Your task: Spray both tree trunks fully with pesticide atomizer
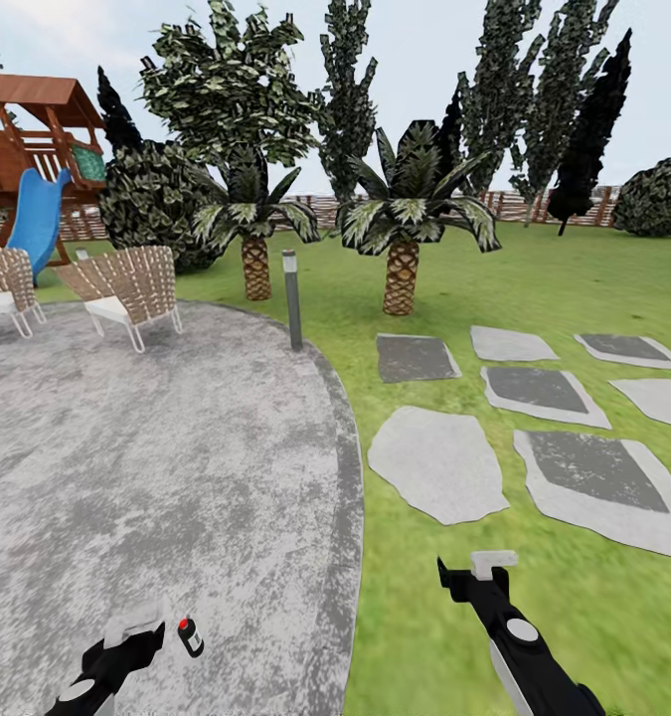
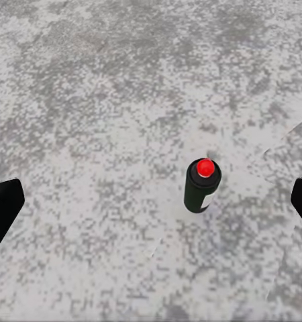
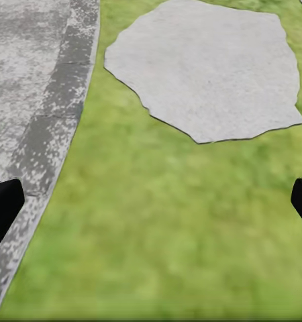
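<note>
Pesticide atomizer (image 1: 189,636): dark bottle, red top, standing upright on the grey stone floor (image 1: 156,467), near its curved edge. Left gripper (image 1: 136,628): spread wide, holding nothing, just beside the bottle on its left in the head view and apart from it. In the left wrist view the atomizer (image 2: 203,186) stands between the two fingertips (image 2: 3,208), nearer one side. Right gripper (image 1: 479,569): spread wide, empty, over grass (image 1: 424,617) beside a stepping stone (image 3: 205,67).
</note>
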Tool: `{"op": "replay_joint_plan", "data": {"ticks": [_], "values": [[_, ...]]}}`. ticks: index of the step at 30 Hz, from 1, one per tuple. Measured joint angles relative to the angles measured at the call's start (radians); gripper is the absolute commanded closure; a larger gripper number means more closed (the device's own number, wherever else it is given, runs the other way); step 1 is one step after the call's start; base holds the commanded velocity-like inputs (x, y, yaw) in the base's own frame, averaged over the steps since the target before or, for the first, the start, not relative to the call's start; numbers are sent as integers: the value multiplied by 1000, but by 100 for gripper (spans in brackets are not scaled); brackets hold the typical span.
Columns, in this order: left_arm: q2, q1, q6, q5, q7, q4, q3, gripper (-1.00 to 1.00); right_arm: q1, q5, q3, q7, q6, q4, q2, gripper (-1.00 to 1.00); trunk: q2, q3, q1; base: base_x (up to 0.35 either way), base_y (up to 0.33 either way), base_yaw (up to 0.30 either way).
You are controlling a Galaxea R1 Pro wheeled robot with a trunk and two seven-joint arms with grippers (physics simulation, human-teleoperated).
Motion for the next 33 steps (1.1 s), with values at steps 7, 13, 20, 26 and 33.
{"op": "replay_joint_plan", "data": {"ticks": [7, 13, 20, 26, 33], "values": [[0, 0, 0, 0, 0, 0, -1, -100, 0, 0, 0, 0, 0, 0, 0, -100, -49, -33, 27, 0, 0, 0], [0, 0, -1, 0, 0, 0, -2, -100, 0, 0, 0, 0, 0, 0, 0, -100, -91, -61, 50, 0, 0, 0], [0, 0, 0, 0, 0, 0, -2, -100, 0, 0, 0, 0, 0, 0, 0, -100, -140, -94, 77, 0, 0, -85], [0, 0, 0, 0, 0, 0, -1, -100, 0, 0, 0, 0, 0, 0, 0, -100, -182, -121, 100, 0, 0, -184], [0, 0, 0, 0, 0, 0, -2, -100, 0, 0, 0, 0, 0, -1, 0, -100, -184, -154, 103, 0, 0, -95]]}}
